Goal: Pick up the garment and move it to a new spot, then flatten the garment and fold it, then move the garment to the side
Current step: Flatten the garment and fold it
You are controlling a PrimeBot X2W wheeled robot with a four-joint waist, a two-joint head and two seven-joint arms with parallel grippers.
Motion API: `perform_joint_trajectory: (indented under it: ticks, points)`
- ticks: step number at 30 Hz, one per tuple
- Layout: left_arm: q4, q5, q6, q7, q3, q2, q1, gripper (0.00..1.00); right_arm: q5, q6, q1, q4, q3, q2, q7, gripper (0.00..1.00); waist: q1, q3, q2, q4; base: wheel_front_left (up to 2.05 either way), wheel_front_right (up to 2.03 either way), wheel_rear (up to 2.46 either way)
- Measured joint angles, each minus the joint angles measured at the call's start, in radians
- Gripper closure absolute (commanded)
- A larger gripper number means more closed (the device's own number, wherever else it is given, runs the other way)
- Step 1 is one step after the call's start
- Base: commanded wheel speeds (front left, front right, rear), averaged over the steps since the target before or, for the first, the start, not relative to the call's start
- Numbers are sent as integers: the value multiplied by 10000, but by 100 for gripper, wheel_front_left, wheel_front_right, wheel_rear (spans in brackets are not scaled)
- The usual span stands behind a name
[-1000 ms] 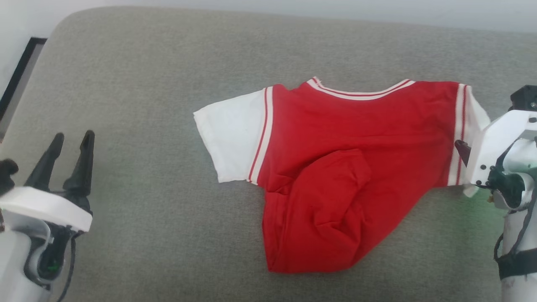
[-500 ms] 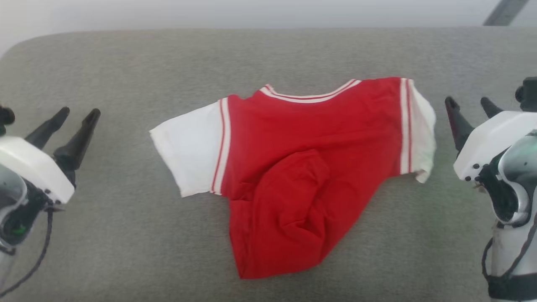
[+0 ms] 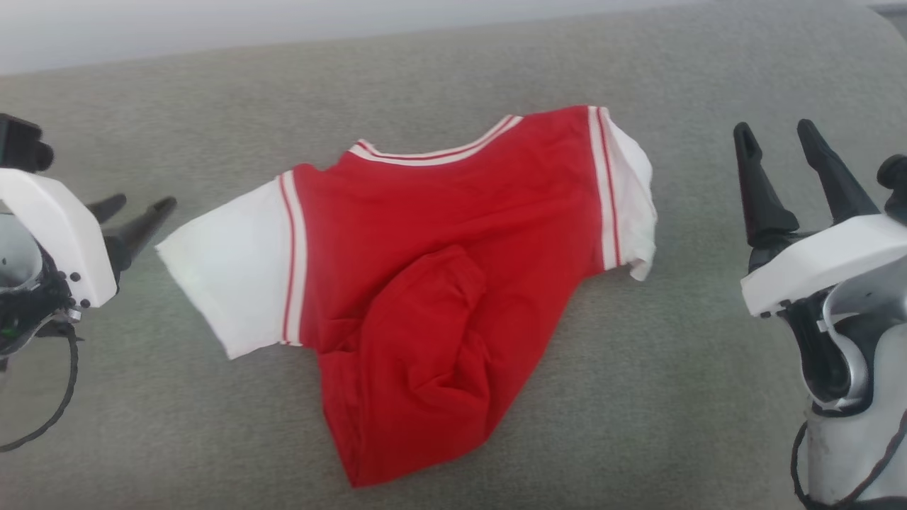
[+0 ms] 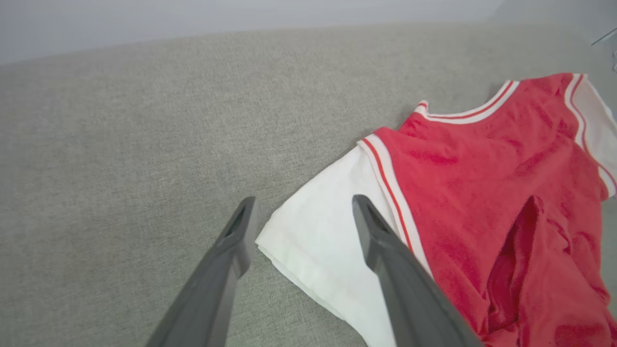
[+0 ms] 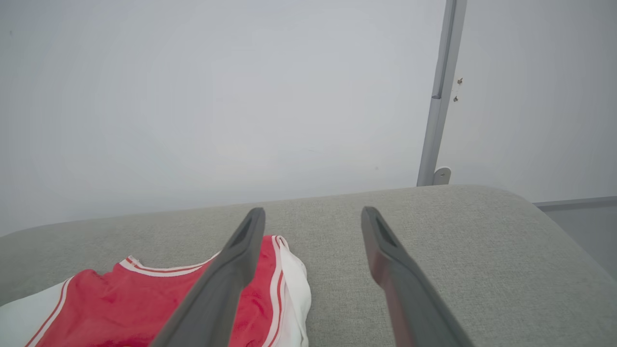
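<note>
garment (image 3: 425, 283) | collar far side | sleeves span left-right | crumpled

Observe: right gripper (image 3: 775, 129) has withdrawn off the right sleeve (image 3: 631, 205) of the garment (image 3: 425, 283); left gripper (image 3: 142, 204) now points toward the left sleeve (image 3: 220, 283).

The head camera looks steeply down on the grey woven-fabric cushion (image 3: 212, 439), taking in the whole red soft-fabric T-shirt with white short sleeves (image 3: 439, 283). The left wrist camera sits low and close, aimed along the left gripper (image 4: 301, 212) at one white sleeve (image 4: 313, 246). The right wrist camera looks almost level along the right gripper (image 5: 313, 217), across the cushion to the pale grey wall (image 5: 193, 96), sharing the shirt's other sleeve (image 5: 295, 289).
</note>
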Motion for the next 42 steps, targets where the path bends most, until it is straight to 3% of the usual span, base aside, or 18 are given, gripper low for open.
perform_joint_trajectory:
  ticks: [6, 13, 26, 27, 28, 42]
  points:
    - [757, 13, 92, 1511, -554, -140, -557, 0, 261, 0, 235, -123, 169, 0, -336, 0, 0, 273, 0, -402, 0, 0, 0]
    - [1716, -192, 859, 3266, -895, -230, -823, 0, 372, 0, 338, -188, 182, 2, -341, 0, 0, 602, 0, -643, 0, 0, 0]
    - [2364, -901, 1570, 4798, -844, -671, -1475, 0, 454, 0, 227, -88, 284, -2, 412, 0, 0, 1017, 1, -578, 0, 0, 0]
    - [2364, -849, 1530, 4890, -915, -679, -1537, 41, 405, 0, 194, -46, 362, -2, 573, 0, 0, 1048, 1, -563, 0, 0, 0]
    - [2372, -832, 1461, 4913, -936, -702, -1582, 100, 433, 0, 151, 21, 401, 4, 698, 0, 0, 1083, 1, -546, 0, 0, 0]
    - [2936, -759, 727, 4316, -917, -1452, -2359, 100, -113, 0, -2029, 2571, 420, 12, 3609, 0, 0, 1619, 1, 218, 0, 0, 0]
